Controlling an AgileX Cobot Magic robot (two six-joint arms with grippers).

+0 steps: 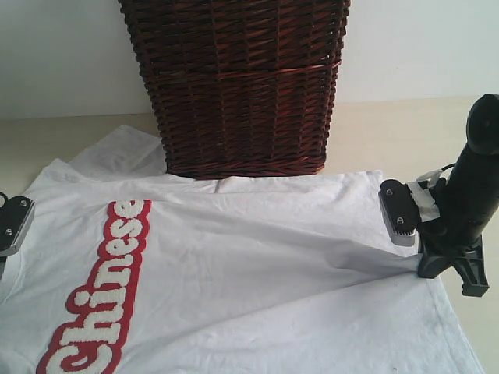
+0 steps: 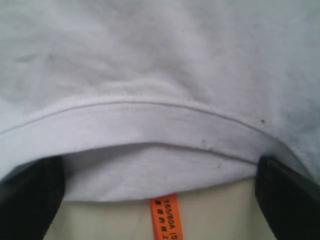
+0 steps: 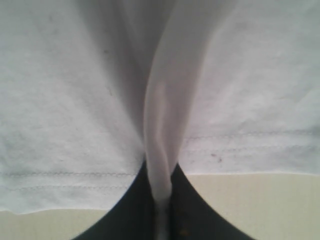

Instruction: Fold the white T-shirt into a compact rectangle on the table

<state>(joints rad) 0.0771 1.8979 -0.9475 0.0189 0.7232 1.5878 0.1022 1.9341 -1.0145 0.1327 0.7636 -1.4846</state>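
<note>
The white T-shirt (image 1: 257, 265) lies spread on the table (image 1: 390, 132), its red-outlined lettering (image 1: 101, 288) at the left. My right gripper (image 3: 161, 195) is shut on a pinched-up fold of the shirt's hem. In the exterior view the right gripper (image 1: 425, 263) stands at the shirt's right edge, and creases run from that pinch across the cloth. My left gripper (image 2: 159, 167) is open, its jaws wide on either side of the ribbed collar (image 2: 150, 120). The orange tag (image 2: 165, 220) hangs between them over bare table. Only the left wrist housing (image 1: 12, 222) shows at the exterior view's left edge.
A tall dark brown wicker basket (image 1: 242, 86) stands on the table just behind the shirt, its base touching the far edge of the cloth. Bare tabletop shows to the right of the basket, behind the right arm (image 1: 468, 195).
</note>
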